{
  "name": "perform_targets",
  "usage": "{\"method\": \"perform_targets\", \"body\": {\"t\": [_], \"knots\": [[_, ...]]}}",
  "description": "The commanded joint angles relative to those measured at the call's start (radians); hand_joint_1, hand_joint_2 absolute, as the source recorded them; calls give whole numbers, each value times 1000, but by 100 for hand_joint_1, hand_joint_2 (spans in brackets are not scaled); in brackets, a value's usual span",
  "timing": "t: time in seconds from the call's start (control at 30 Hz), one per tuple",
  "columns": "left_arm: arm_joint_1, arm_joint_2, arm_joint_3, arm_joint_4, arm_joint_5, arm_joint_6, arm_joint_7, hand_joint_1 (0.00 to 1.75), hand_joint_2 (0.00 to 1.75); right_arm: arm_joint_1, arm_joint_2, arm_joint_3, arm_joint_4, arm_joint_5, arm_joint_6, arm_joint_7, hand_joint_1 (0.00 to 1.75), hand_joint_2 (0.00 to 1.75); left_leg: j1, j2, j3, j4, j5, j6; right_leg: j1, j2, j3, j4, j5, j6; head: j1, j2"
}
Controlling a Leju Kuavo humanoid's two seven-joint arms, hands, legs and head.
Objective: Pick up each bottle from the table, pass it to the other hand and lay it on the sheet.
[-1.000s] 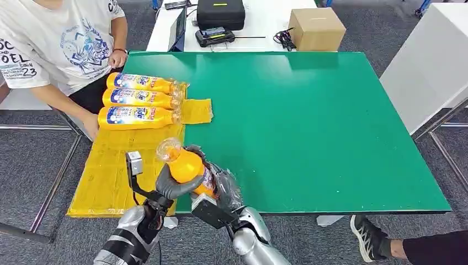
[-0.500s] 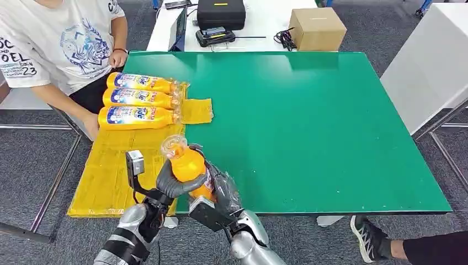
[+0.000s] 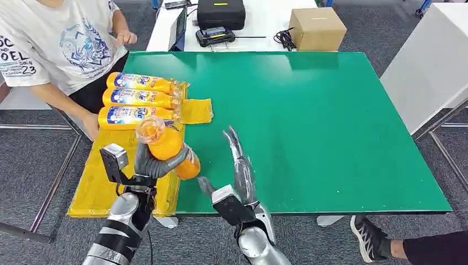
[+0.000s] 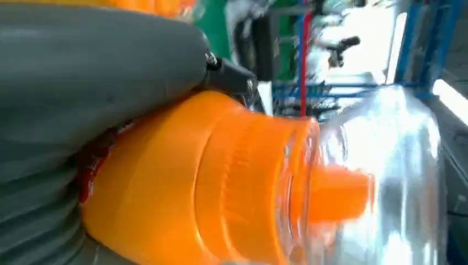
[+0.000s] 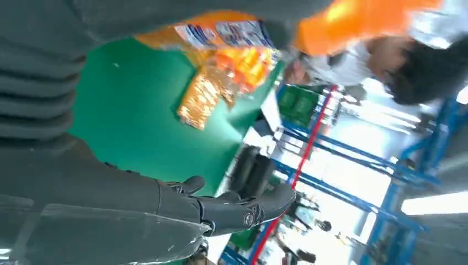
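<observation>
My left hand (image 3: pixel 152 164) grips an orange bottle (image 3: pixel 165 146) with a clear cap, holding it tilted above the near right edge of the yellow sheet (image 3: pixel 105 171). Up close in the left wrist view, the bottle's orange neck (image 4: pixel 221 182) sits against the grey thumb (image 4: pixel 99 72). My right hand (image 3: pixel 238 165) is open over the green table (image 3: pixel 320 127), fingers stretched out and apart from the bottle; its dark fingers (image 5: pixel 243 207) hold nothing. Three orange bottles (image 3: pixel 138 99) lie side by side at the far end of the sheet.
A person in a white T-shirt (image 3: pixel 60 44) sits at the table's left, one hand (image 3: pixel 91 126) by the nearest lying bottle. A cardboard box (image 3: pixel 317 27) and a black case (image 3: pixel 221 14) stand on the white table beyond.
My right hand has let go of the bottle and opened, moving right. My left hand has carried the bottle left and further out, over the sheet. The person's far hand has lifted.
</observation>
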Motion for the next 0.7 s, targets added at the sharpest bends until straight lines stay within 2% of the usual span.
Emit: {"method": "perform_targets", "body": {"t": [0.03,0.07,0.13,0.53,0.57,0.63,0.67,0.7], "knots": [[-112,16,114,59,-241,232,-81,175,175,25,-60,50,-257,-57,-36,-52,0,0,1,0,0,1,-1,-1,1,-1,1,0,-1,-1,0,0],[-131,39,106,78,-403,370,-105,175,175,19,-67,61,-275,-72,-60,-71,0,0,2,0,2,1,-2,-2,2,-1,3,1,-2,-3,0,0],[-171,85,93,158,-712,562,-68,175,175,5,-73,76,-304,-99,-85,-81,0,0,2,0,2,2,-2,-2,2,0,2,1,-1,-3,0,0],[-175,80,105,177,-719,562,-78,175,175,-1,-75,78,-303,-102,-90,-79,0,0,2,2,4,0,-2,-2,2,1,5,-1,-1,-2,0,0],[-183,88,108,200,-863,598,-34,175,175,7,-60,68,-310,-113,-91,-86,0,0,1,1,3,0,-1,-1,1,1,3,-1,-1,-2,0,0],[-181,72,208,211,-1140,598,-1,175,175,6,-56,65,-321,-112,-78,-70,0,0,2,1,3,0,-1,-2,2,0,4,0,-1,-2,0,0],[-185,73,250,233,-1279,598,14,175,175,3,-54,58,-312,-117,-70,-55,0,175,1,2,3,0,-1,-1,1,2,3,0,0,-2,0,0],[-178,66,284,219,-1345,598,9,175,175,2,-52,55,-305,-124,-62,-49,0,175,2,3,5,0,-2,-2,2,2,5,-1,-1,-3,0,0]]}}
